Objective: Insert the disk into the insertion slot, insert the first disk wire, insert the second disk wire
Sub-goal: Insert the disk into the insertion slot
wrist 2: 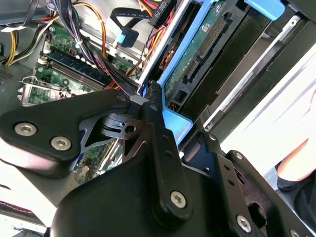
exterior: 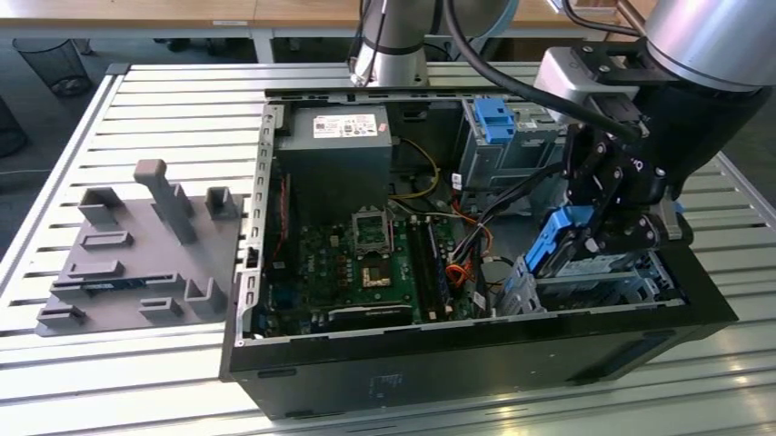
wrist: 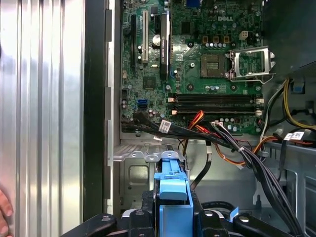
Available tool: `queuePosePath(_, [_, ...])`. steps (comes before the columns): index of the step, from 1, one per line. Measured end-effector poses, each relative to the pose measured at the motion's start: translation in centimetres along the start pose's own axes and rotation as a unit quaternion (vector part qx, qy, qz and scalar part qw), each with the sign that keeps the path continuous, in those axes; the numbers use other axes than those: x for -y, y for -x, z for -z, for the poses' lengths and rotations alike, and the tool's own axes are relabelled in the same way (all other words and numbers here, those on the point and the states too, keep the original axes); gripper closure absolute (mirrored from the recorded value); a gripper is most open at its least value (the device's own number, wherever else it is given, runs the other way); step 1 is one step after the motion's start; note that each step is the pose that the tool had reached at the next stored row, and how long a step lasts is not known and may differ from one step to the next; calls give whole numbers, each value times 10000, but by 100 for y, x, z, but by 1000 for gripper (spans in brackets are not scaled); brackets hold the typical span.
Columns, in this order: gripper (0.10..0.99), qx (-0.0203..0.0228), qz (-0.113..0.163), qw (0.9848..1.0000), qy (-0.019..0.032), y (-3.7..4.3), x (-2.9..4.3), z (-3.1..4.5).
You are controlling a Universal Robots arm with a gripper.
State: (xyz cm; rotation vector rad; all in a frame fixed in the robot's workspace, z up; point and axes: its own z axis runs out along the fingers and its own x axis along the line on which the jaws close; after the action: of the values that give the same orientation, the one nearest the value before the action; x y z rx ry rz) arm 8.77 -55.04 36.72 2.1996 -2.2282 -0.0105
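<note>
End effector (exterior: 602, 238) pinching the disk (exterior: 558, 243) on its blue-framed edge. Disk tilted, at the mouth of the insertion slot (exterior: 612, 289); possibly partly in, can't confirm. Square it to the slot, keep cables (wrist: 232, 148) clear, push straight, low force.

We are holding our grey-silver jointed arm (exterior: 710, 41) bent down at the exterior view's right, its black two-finger gripper (exterior: 597, 243) pointing downward, clamping the blue-framed silver disk (exterior: 559, 238).

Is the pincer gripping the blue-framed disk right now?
Yes, in the first wrist view the pincer clamps the blue frame of the disk.
</note>
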Motion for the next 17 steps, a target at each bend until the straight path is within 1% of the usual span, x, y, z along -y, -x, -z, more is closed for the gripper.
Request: queuePosePath(17, [722,0,0,10000,0,0,1,-104])
